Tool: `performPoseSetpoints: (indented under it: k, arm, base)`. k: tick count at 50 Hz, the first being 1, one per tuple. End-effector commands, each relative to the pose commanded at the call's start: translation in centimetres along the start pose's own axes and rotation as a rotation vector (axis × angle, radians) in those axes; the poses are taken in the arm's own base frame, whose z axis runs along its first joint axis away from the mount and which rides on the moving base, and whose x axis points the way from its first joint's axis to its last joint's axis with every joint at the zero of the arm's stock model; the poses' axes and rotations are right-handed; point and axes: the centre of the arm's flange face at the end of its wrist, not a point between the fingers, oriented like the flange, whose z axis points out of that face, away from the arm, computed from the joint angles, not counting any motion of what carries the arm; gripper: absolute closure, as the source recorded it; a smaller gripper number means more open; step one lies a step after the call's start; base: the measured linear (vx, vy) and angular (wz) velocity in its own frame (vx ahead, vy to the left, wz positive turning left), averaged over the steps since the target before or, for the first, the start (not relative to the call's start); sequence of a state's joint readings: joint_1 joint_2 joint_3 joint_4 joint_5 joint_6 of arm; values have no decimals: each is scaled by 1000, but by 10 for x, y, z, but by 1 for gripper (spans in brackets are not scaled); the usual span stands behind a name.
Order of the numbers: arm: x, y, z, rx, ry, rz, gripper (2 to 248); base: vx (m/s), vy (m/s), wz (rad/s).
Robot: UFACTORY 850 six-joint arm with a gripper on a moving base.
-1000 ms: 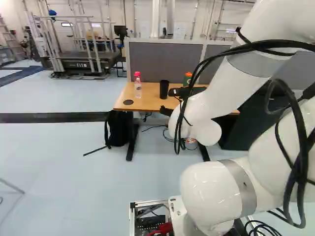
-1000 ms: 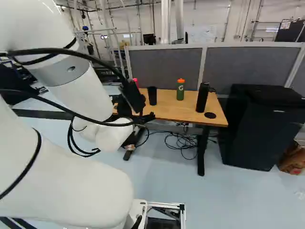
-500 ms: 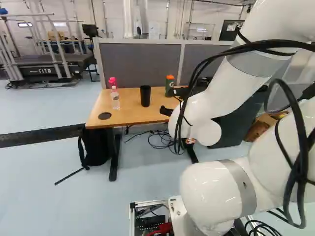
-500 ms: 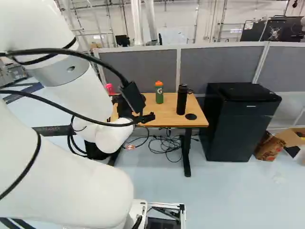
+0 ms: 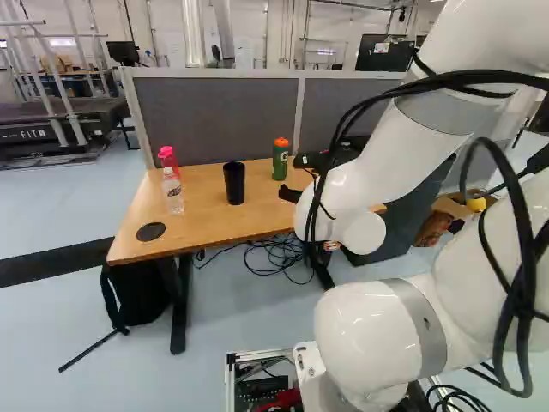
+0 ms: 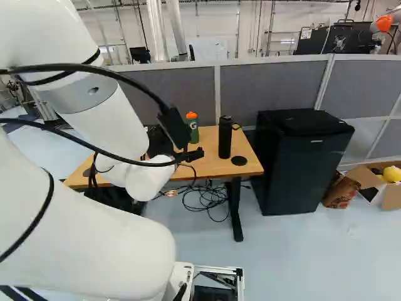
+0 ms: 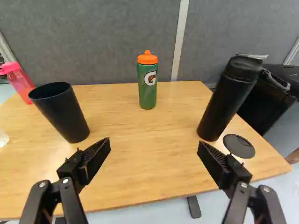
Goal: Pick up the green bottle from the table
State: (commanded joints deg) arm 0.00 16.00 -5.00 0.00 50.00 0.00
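the green bottle (image 7: 147,88) stands upright near the far edge of the counter (image 7: 154,172), ahead of the claw (image 7: 154,142), whose fingers are wide apart with nothing gripped. the likeliest trouble is a sideways knock: the black cup (image 7: 60,112) stands ahead of one finger and the black flask (image 7: 229,100) ahead of the other, so drifting off the middle line could tip either. pushing in too deep could topple the bottle or jam the fingertips into the grey divider (image 7: 93,42) just behind it. coming in low risks clipping the counter's near edge, which runs beneath the fingers. the best room looks to be the gap between cup and flask, and above the bottle's orange lid (image 7: 147,58) for lifting. loose loops of cable (image 5: 334,154) on the arm (image 5: 343,202) could also snag if it swings near the counter's edge.
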Motion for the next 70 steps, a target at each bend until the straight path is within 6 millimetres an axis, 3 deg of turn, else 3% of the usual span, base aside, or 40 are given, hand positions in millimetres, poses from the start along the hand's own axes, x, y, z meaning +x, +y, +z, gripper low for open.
performPoseSetpoints:
  k: [25, 70]
  arm:
    - [0, 0, 0, 0, 0, 0, 3]
    - [37, -6, 86, 17, -21, -6, 3]
  base:
    - [16, 0, -5]
    - [3, 0, 0]
